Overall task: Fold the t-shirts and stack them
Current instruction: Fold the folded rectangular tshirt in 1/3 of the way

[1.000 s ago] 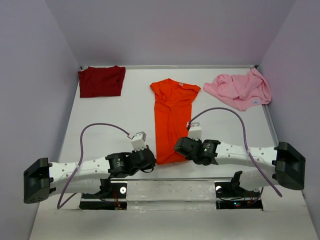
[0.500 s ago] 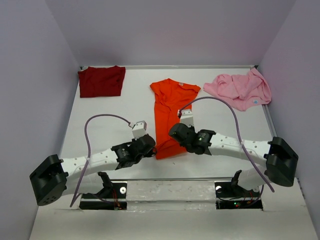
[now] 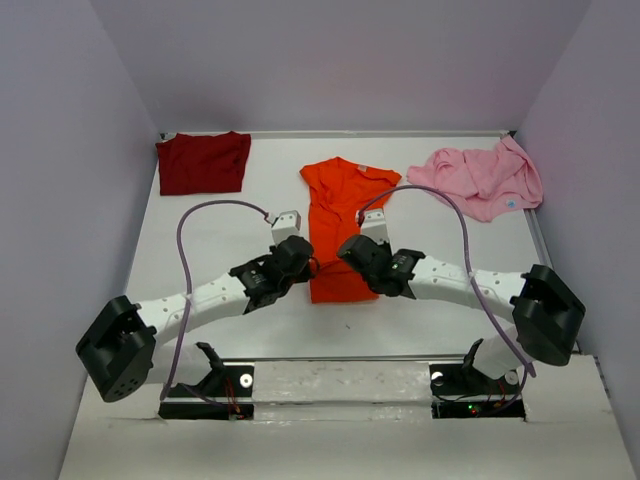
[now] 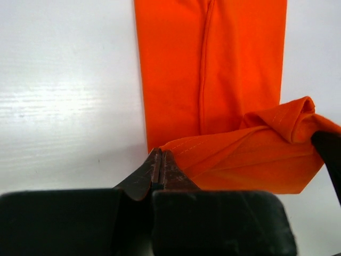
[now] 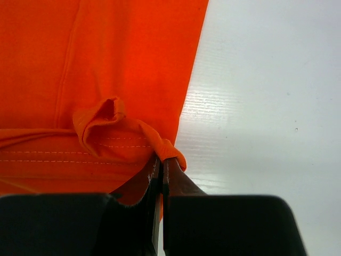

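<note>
So the left gripper [image 3: 310, 263] and right gripper [image 3: 349, 250] are each clamped tight on a near hem corner of the orange t-shirt [image 3: 345, 210] in the middle of the table [image 3: 262, 172], maroon t-shirt [image 3: 203, 163] far left, pink t-shirt [image 3: 480, 178] bunched far right.

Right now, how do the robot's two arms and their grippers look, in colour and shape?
Both the left arm and right arm have white tubular links with black joints. A lilac cable loops along each. The left gripper and right gripper have black bodies and thin dark, brownish fingers.
</note>
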Motion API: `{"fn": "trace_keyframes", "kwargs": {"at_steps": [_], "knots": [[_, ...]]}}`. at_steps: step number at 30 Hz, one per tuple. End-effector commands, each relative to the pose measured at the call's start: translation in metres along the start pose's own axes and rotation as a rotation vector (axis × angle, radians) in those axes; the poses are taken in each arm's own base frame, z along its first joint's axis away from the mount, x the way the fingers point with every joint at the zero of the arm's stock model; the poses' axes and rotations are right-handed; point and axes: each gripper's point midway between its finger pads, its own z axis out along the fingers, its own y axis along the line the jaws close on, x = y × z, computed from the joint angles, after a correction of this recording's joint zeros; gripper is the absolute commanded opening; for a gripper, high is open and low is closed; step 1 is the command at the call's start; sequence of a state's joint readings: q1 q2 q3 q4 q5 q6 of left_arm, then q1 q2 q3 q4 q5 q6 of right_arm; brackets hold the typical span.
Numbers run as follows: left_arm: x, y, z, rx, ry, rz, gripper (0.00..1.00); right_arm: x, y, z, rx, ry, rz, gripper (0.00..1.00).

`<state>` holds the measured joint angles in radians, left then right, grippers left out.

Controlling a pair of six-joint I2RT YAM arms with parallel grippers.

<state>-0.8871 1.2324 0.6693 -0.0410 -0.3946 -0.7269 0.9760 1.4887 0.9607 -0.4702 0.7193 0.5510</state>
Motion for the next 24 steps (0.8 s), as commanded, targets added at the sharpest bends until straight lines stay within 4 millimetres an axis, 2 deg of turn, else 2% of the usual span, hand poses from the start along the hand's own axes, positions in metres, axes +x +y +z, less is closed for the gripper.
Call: {"fn": "trace_keyframes", "kwargs": {"at_steps": [1, 5, 8, 16, 21, 24], "knots": [[-0.040, -0.006, 0.005, 0.003, -0.083, 0.033, 0.00, -0.030, -0.010, 0.004, 0.056, -0.080, 0.067, 0.00], [-0.056, -0.011, 0.014, 0.016, -0.100, 0.039, 0.00, -0.035, -0.013, 0.018, 0.082, -0.075, 0.064, 0.00], [-0.059, -0.010, 0.023, 0.011, -0.094, 0.055, 0.00, -0.039, -0.014, 0.027, 0.102, -0.072, 0.061, 0.00], [-0.049, -0.004, 0.052, -0.017, -0.045, 0.095, 0.00, -0.034, -0.001, 0.060, 0.120, -0.044, 0.022, 0.00], [-0.047, -0.004, 0.068, -0.034, -0.031, 0.121, 0.00, -0.025, -0.007, 0.081, 0.151, -0.013, 0.012, 0.00], [-0.046, -0.001, 0.078, -0.049, -0.029, 0.132, 0.00, -0.024, -0.010, 0.086, 0.166, -0.008, 0.009, 0.00]]}}
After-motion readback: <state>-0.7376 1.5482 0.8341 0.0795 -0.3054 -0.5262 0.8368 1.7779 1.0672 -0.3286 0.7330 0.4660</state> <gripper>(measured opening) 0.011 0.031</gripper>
